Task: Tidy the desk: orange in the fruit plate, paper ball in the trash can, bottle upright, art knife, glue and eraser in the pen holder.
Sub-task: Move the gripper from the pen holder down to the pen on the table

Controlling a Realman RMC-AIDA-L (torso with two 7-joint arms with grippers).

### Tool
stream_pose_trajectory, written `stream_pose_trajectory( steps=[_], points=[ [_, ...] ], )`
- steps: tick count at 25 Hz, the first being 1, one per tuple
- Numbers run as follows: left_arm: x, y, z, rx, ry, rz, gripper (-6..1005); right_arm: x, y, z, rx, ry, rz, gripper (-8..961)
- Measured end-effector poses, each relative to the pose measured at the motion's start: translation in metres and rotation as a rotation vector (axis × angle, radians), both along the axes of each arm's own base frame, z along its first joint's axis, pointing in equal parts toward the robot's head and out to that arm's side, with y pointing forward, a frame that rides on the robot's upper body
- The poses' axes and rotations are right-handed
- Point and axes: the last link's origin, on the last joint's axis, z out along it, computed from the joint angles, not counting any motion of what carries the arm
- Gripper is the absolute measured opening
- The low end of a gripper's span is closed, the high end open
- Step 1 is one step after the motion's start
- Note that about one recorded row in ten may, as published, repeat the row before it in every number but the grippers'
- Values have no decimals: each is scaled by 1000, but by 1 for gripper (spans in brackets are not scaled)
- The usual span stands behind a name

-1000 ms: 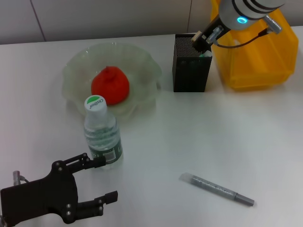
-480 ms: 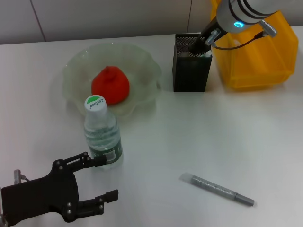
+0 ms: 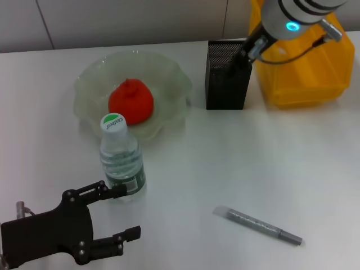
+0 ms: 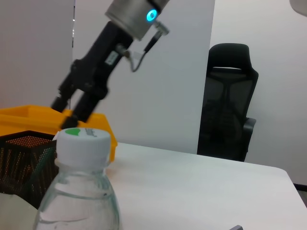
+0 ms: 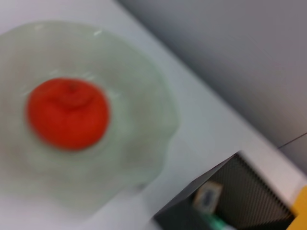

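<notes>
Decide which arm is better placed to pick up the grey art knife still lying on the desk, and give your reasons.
Probably the right. The left hand points sideways beside the upright bottle, off to the left of the art knife. The right hand is opening at the pen holder and points more steeply down.

Office or lab room: plain white desk (image 3: 225,157), black mesh pen holder (image 3: 226,84) under the right gripper (image 3: 239,59), yellow plastic bin (image 3: 306,73) just beside it, bare white walls and a black mesh swivel chair (image 4: 228,115) beyond the desk.
</notes>
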Motion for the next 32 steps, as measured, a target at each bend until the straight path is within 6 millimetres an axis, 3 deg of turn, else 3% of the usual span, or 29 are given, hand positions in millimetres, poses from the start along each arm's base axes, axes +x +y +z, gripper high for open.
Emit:
stream_pose_trajectory(
  steps=[1,7,9,12,18,23,32],
  points=[
    [0,0,0,1,0,-1,787,-5,-12,0,-59,-9,-32,720],
    [0,0,0,4,2,-6,787,-9,-38,0,-196,-41,-116,720],
    [1,2,0,4,1,-12,787,-5,-54,-12,-330,-61,-183,720],
    [2,3,0,6,3,-15,787,-3,-58,-17,-365,-66,-195,721],
    [4,6,-1,10,7,-20,787,13,-75,-59,-541,-118,-214,720],
    [4,6,-1,9,8,-21,786,18,-84,-78,-602,-143,-196,719],
    [4,5,-1,1,7,-26,786,27,-91,-95,-649,-172,-220,700]
  ],
)
